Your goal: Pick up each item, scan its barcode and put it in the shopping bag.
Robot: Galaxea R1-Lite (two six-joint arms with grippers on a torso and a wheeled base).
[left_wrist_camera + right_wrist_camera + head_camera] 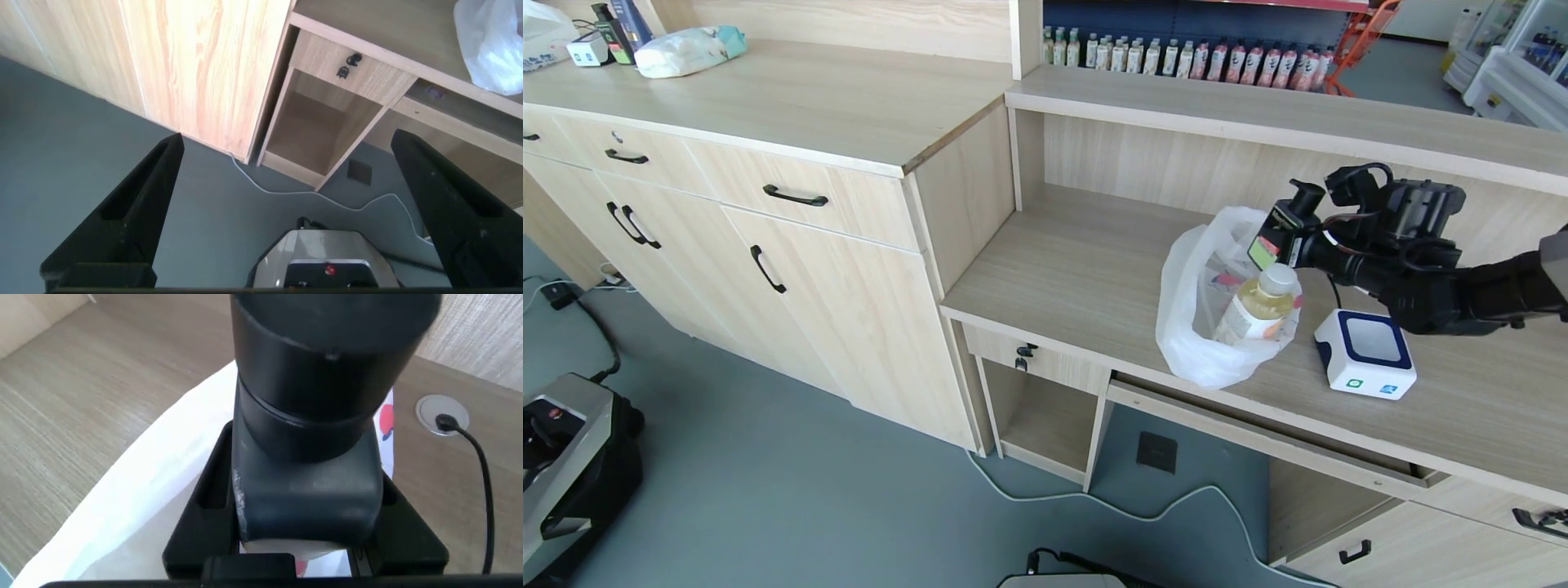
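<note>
One bag [1186, 327], one bottle [1258, 309] (another [1280, 233] in hand [1294, 241])

Centre right, pale yellow drink bottle [1254, 314]: base hidden inside white plastic shopping bag [1184, 327]. Right wrist view: black labelled container [1267, 245] blocks most of the bag.

Head view looks down on counter [1078, 269] and floor [768, 490]; left wrist view, above counter height, faces floor; right wrist view close over black bottle [327, 416]; all share the bag [1184, 327].
</note>
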